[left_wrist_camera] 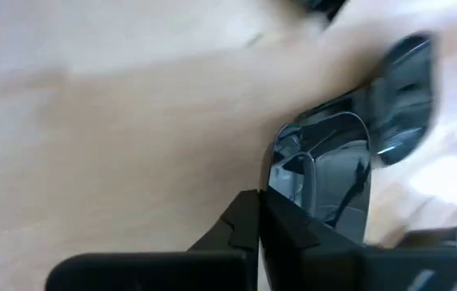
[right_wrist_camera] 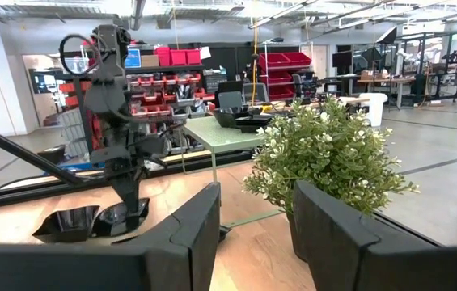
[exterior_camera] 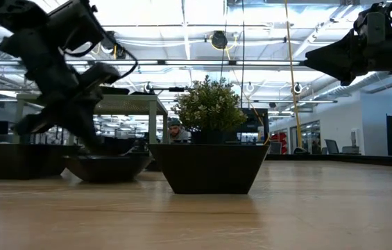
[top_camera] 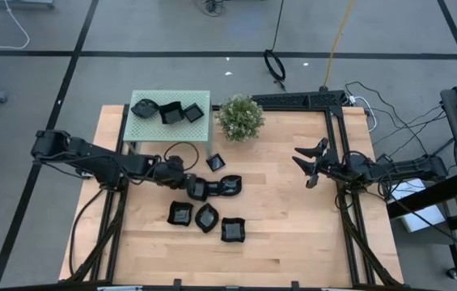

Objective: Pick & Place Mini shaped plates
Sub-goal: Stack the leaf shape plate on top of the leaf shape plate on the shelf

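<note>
Several small black mini shaped plates are on or just above the wooden table: one [top_camera: 198, 189] beside a neighbour [top_camera: 228, 185], three nearer the front [top_camera: 206, 217], one [top_camera: 216, 162] by the plant. Three more [top_camera: 171, 113] sit on a pale green stand [top_camera: 151, 128] at the far left. My left gripper [top_camera: 186, 184] reaches in from the left, shut at the first plate's rim [left_wrist_camera: 333, 170]. My right gripper [top_camera: 309, 166] hangs open above the table's right side, touching nothing. My left gripper has its two fingers [left_wrist_camera: 293, 230] shut on the plate's rim [left_wrist_camera: 279, 174], at the edge facing the table's left. The fingers slant down from the table's left. The plate [exterior_camera: 105, 167] is held just off the table.
A green leafy potted plant [top_camera: 240, 117] stands at the far middle, right of the stand. A square black plate [exterior_camera: 213, 167] stands close before the low camera. Bare wood lies between the plates and my right arm [top_camera: 374, 170].
</note>
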Robot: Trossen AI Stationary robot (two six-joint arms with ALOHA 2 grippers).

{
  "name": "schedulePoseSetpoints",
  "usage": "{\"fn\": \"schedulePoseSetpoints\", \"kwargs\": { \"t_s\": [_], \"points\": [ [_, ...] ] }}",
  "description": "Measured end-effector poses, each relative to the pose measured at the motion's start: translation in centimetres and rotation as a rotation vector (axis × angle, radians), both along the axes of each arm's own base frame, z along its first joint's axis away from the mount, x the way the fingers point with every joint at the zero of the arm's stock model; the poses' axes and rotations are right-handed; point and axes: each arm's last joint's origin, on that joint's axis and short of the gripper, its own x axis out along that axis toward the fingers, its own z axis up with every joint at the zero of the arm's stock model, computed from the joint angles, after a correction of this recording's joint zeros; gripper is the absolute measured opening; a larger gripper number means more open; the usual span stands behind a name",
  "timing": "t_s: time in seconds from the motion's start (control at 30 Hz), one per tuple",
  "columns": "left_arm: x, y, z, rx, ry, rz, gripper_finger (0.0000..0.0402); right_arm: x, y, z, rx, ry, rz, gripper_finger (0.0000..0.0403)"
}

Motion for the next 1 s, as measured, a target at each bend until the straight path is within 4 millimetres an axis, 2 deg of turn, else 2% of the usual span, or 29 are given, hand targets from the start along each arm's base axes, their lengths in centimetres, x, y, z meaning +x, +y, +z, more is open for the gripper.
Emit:
{"fn": "schedulePoseSetpoints", "kwargs": {
  "t_s": [0.2, 0.37, 0.6, 0.8, 1.0],
  "points": [
    [1.5, 1.3, 2.9, 0.118, -0.100, 0.026, 0.0004, 0.0, 0.0, 0.0, 0.000, 0.000, 0.000, 0.0144],
    [2.7, 3.2, 6.5, 0.266, -0.193, 0.096, 0.0014, 0.0, 0.0, 0.0, 0.000, 0.001, 0.000, 0.0144],
    [3.2, 5.7, 11.0, 0.499, -0.276, 0.335, 0.0007, 0.0, 0.0, 0.0, 0.000, 0.001, -0.001, 0.0144],
    [2.7, 7.1, 12.7, 0.664, -0.248, 0.556, 0.0012, 0.0, 0.0, -0.1, -0.001, 0.010, -0.001, 0.0144],
    [-0.1, 7.6, 13.6, 0.725, -0.205, 0.796, 0.0009, 0.1, 0.0, -0.1, -0.001, 0.015, -0.002, 0.0144]
  ]
}}
